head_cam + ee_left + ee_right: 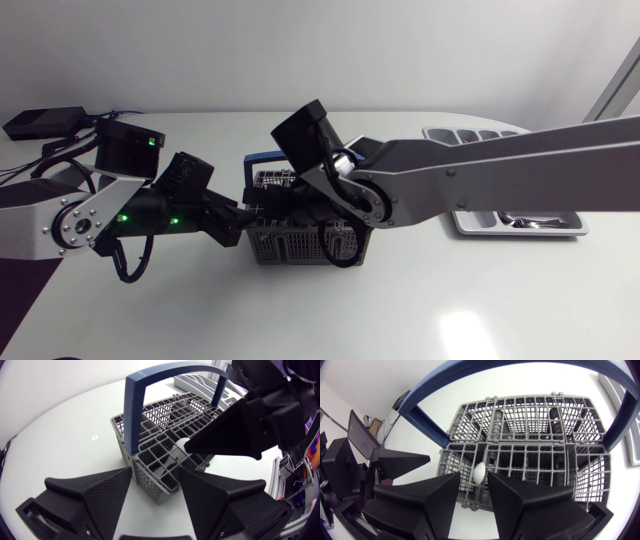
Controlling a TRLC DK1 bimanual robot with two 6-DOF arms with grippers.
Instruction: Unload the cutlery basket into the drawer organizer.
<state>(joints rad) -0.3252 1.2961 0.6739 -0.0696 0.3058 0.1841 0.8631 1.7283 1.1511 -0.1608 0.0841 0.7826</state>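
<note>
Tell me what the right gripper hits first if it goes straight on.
The right gripper points down into the basket. It would probably first meet the white utensil tip between its open fingers, with the grid just beyond. Depth is unclear.

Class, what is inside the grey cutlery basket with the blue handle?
One white rounded piece stands in a compartment of the cutlery basket, between the right gripper's open fingers. Its lower part and the compartment bottoms are hidden by grid walls.
</note>
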